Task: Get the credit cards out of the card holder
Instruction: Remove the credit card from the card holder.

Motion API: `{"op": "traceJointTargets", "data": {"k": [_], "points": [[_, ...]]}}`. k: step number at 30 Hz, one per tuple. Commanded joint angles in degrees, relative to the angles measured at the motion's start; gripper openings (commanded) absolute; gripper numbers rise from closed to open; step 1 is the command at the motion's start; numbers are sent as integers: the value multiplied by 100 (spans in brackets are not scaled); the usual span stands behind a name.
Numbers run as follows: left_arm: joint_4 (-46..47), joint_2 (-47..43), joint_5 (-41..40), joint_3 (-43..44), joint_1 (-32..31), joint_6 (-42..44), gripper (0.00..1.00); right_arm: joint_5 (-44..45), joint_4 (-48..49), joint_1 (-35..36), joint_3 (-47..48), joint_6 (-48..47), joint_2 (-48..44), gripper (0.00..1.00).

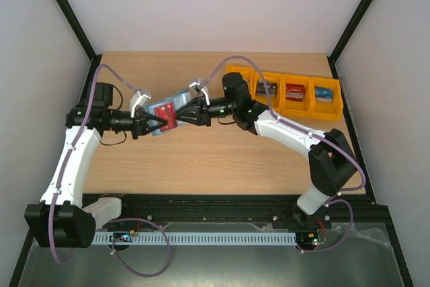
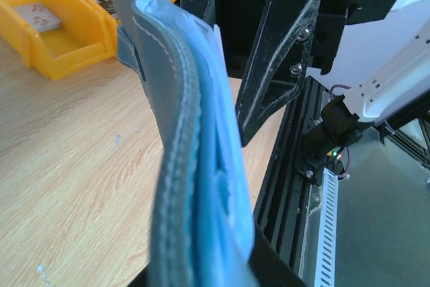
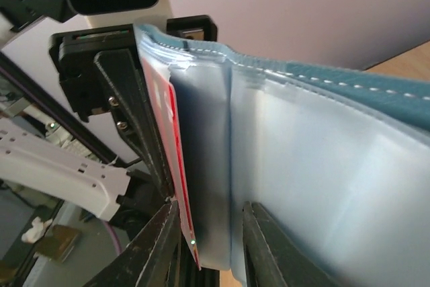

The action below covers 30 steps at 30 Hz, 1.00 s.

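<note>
Right wrist view: my right gripper [image 3: 209, 216] is standing partly open, straddling the red card [image 3: 176, 146] and the pale pocket edge without pinching. My left gripper [image 1: 149, 124] is clamping the card holder [image 1: 168, 117] in mid-air above the table [image 1: 201, 159]. I should be closing on the card alone and pulling straight along the pocket.
</note>
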Motion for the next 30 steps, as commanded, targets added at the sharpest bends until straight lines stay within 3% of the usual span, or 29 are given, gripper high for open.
{"op": "traceJointTargets", "data": {"k": [1,7,13,17,23,27,30], "points": [[-386,-116,662,199,3,663,2,-351,-85,33,64,-318,-206,27],[-349,-95,694,180,3,605,2,43,217,99,124,-95,-154,23],[-390,-116,726,179,3,666,2,546,-96,164,348,-213,14,12],[-399,-91,728,171,3,701,2,628,-186,248,382,-328,64,11],[-402,-81,729,163,3,716,2,420,-136,404,528,-303,225,11],[-389,-78,712,161,3,717,2,-84,442,411,416,1,196,11],[-391,-89,717,144,3,716,2,-204,563,403,393,68,148,2]]}}
